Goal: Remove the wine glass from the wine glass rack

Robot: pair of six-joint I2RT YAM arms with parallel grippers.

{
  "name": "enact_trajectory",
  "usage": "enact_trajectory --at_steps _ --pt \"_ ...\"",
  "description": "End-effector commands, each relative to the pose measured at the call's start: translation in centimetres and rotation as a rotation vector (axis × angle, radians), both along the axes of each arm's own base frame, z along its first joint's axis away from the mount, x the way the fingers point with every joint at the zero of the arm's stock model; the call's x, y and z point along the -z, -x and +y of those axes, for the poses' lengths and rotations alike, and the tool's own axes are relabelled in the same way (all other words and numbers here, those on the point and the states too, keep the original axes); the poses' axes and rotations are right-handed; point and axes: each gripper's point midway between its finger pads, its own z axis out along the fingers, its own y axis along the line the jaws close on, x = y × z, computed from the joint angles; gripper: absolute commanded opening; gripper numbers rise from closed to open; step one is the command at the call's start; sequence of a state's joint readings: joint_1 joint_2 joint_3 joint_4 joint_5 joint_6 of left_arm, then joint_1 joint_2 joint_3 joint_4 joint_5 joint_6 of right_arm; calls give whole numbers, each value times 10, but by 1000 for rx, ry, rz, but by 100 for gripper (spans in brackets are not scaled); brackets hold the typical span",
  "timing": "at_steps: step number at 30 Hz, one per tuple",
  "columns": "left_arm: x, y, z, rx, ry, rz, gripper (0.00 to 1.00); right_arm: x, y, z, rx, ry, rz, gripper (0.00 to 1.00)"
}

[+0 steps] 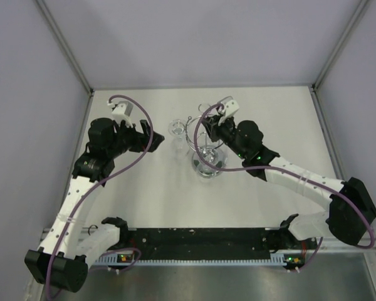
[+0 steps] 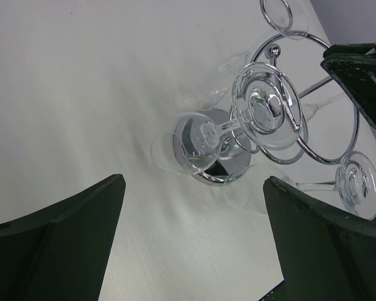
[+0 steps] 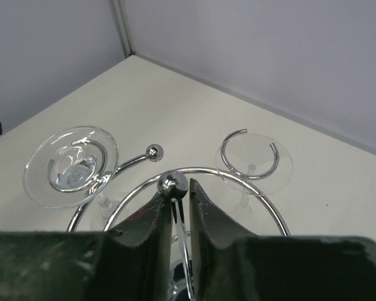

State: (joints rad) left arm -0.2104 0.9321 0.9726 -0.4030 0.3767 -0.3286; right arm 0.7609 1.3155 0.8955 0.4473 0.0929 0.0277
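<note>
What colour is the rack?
Shiny silver chrome; the rack shows best in the right wrist view.

Both arms extended forward and angled inward, left gripper point(image 2: 194, 188) with fingers spread wide, right gripper point(image 3: 180, 193) fingers pinched onto the wine glass rack point(image 3: 173, 184) post.

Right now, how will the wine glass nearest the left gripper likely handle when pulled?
Probably fragile, slippery: the wine glass is thin, clear, slender-stemmed. Hung by its foot in the wine glass rack's open ring, it may swing or drop when freed.
</note>
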Motion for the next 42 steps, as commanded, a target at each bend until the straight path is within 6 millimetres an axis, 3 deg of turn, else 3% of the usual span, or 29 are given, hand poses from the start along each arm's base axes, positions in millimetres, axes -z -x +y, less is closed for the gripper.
enact_trajectory --at_steps 1,4,9,12,22,28,34,42 --pt "-12 -4 -1 11 -3 -71 98 -87 1 -9 19 -190 -135 21" --pt "-13 -4 0 9 -5 -73 98 -86 4 -13 24 -182 -128 40" --pt "-12 -4 -1 11 -6 -74 98 -80 15 -30 54 -178 -103 55" --pt "-13 -3 0 8 -5 -78 98 -75 25 -43 70 -139 -62 59" --pt "-13 -2 -2 14 13 -75 98 -61 55 -120 304 -61 146 63" --pt "-5 -1 -3 20 16 -55 98 -49 48 -141 383 -48 330 62" --pt "-1 0 -5 27 19 -47 98 -31 31 -171 374 -162 506 62" --pt "0 1 -9 47 33 -35 98 -1 38 -154 224 -264 654 62"
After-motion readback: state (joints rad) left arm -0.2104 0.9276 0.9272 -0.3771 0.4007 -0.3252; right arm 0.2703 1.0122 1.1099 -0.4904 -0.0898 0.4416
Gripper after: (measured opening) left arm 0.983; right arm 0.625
